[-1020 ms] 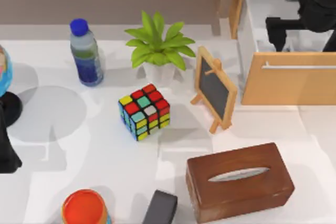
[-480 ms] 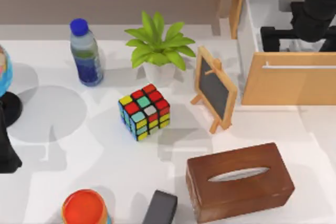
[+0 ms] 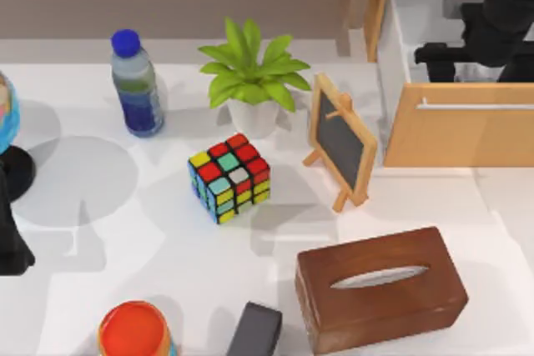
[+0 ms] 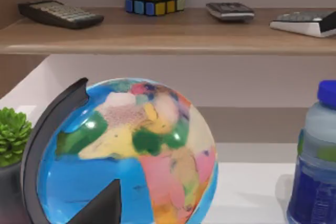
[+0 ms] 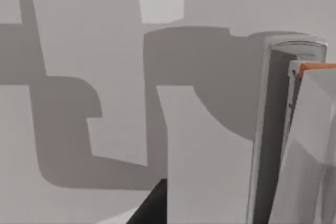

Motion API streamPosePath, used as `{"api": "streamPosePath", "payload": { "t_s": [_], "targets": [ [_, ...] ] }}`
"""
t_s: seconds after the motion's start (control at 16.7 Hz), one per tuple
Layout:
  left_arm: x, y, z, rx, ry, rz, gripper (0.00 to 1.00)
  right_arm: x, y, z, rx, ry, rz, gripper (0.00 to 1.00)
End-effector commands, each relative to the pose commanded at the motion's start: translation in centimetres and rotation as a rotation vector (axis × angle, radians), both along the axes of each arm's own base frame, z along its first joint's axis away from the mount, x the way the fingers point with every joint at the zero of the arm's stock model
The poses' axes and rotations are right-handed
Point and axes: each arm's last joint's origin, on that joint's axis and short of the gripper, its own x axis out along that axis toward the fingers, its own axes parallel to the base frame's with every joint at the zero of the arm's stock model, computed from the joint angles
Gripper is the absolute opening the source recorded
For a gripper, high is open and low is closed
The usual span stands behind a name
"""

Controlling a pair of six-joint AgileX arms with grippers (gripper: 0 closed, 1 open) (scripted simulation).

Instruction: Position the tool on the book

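Barely shifted since a moment ago, the right hand (image 3: 467, 49) hovers over the open drawer (image 3: 455, 122) at far right, grip unclear, tool and book unidentifiable; left arm (image 3: 10, 239) idles.

No text, label, brand, number or sign can be read anywhere. The small wooden-framed blackboard easel (image 3: 342, 141) has a blank slate. The clear plastic bottle with a blue cap (image 3: 137, 84) carries a dark blue band with no legible print. The multicoloured globe in a black arc (image 4: 131, 156) shows patches without names, and the dark grey calculator (image 4: 60, 13) has keys too small to make out.
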Motion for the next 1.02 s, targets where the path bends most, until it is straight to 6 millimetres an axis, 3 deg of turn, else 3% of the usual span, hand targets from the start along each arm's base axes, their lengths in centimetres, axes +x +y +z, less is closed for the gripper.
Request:
{"api": "streamPosePath", "payload": {
  "t_s": [0.42, 1.02],
  "targets": [
    [0.00, 0.00, 0.00, 0.000, 0.000, 0.000, 1.00, 0.00, 0.00, 0.00, 0.000, 0.000, 0.000, 0.02],
    [0.00, 0.00, 0.00, 0.000, 0.000, 0.000, 1.00, 0.00, -0.06, 0.04, 0.000, -0.001, -0.002, 0.00]
  ]
}}
